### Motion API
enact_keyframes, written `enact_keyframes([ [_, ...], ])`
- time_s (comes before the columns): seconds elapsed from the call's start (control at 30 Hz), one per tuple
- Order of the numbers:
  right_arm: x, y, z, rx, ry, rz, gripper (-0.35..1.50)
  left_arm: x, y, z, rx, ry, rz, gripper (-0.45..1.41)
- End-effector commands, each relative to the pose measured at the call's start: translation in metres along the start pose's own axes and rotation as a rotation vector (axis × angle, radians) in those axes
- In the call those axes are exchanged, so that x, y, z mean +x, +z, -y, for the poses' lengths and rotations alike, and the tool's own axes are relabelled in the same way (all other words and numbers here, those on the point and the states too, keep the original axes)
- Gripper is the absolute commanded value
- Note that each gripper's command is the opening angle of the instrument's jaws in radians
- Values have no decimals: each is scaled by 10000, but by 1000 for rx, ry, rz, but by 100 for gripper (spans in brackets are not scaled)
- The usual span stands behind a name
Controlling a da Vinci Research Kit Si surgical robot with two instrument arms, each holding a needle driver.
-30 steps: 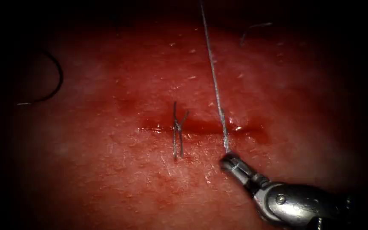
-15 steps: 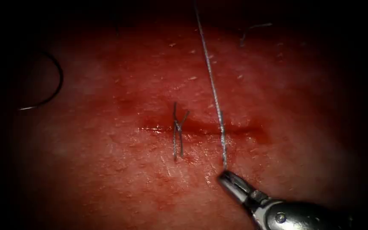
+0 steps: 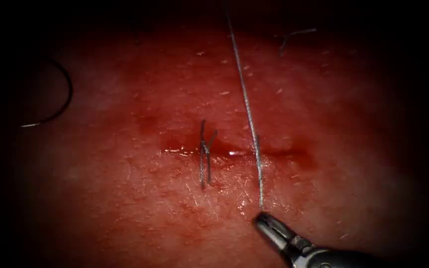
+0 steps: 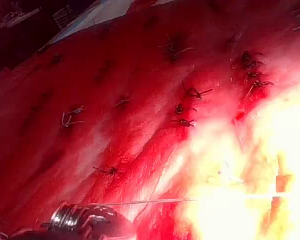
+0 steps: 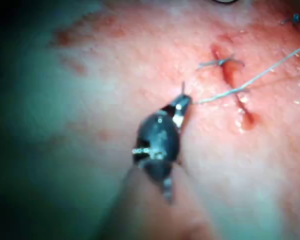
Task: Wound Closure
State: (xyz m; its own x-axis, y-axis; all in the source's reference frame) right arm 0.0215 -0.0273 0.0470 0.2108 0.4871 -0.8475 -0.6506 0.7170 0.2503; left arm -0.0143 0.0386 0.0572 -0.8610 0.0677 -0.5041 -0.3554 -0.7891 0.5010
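The right hand pinched the thread just below the cut, keeping it taut across the wound and up out of sight. The needle lay free on the tissue, well left of the cut, far from the tied stitch. Since a second before, the hand had drawn lower, lengthening the strand. The left hand: I cannot tell.
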Motion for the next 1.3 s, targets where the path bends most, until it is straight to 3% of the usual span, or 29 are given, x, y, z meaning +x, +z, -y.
enact_keyframes([
  [0.03,-8,2,6,1,2,4,-35,5,7,2,4,1,0,-45],
  [0.2,-8,5,1,-1,2,5,-35,7,-4,-10,1,-19,-4,-45],
  [0.33,-6,5,-4,18,-17,-14,-35,13,-32,-35,-50,-38,-5,-45],
  [0.37,-5,5,-6,20,-15,-29,-27,14,-40,-41,-62,-38,-4,-45],
  [0.47,0,5,-11,46,-7,-83,24,19,-67,-58,-93,-34,-5,-45],
  [0.63,11,3,-18,92,2,-91,108,27,-115,-84,-149,-41,-7,-45],
  [0.73,16,-1,-19,118,6,-96,118,30,-146,-101,-166,-32,-10,-45],
  [0.9,30,-13,-23,153,16,-99,123,38,-201,-130,-182,-14,-41,-45],
  [0.97,46,-18,-32,201,30,-105,99,45,-239,-156,-196,-1,-85,-45],
  [1.07,59,-16,-41,241,42,-112,84,50,-263,-179,-200,8,-97,-45],
  [1.23,75,-8,-57,290,66,-118,57,54,-282,-215,-216,27,-116,-45],
  [1.27,80,0,-65,306,70,-102,41,53,-288,-235,-224,35,-126,-45],
  [1.3,80,0,-65,306,70,-102,41,53,-288,-235,-224,35,-126,-45],
])
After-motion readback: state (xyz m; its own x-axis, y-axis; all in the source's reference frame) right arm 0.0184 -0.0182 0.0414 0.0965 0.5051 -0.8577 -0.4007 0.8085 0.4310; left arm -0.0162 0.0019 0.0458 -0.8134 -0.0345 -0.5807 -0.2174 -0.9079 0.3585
